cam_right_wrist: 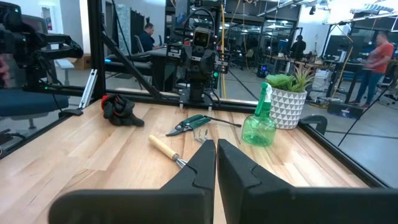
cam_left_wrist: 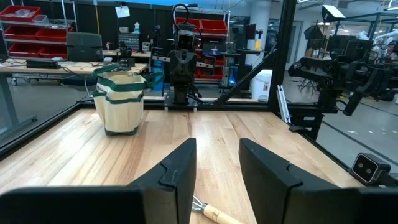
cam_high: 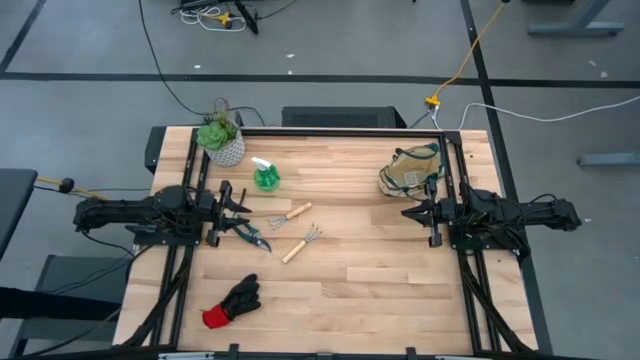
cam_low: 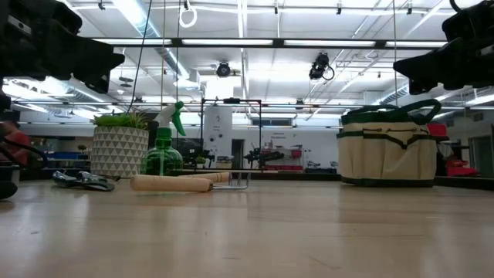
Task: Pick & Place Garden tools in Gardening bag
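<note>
The beige bag with green trim (cam_high: 412,170) stands upright at the far right of the table; it also shows in the low view (cam_low: 388,147). The green spray bottle (cam_high: 265,177) stands near the far left. Two wooden-handled tools (cam_high: 291,214) (cam_high: 301,244) lie mid-table, and the shears (cam_high: 252,235) lie just left of them. The black glove with red cuff (cam_high: 231,302) lies near the front. My left gripper (cam_high: 244,205) hovers open at the left, just beyond the shears, its fingers (cam_left_wrist: 217,155) empty. My right gripper (cam_high: 406,212) hovers shut and empty (cam_right_wrist: 216,149) just on the near side of the bag.
A leafy plant in a white patterned pot (cam_high: 221,141) stands at the far left corner, beside the spray bottle. Black frame rails (cam_high: 192,180) (cam_high: 452,190) run along the table's left and right sides. Bare wood lies between the tools and the bag.
</note>
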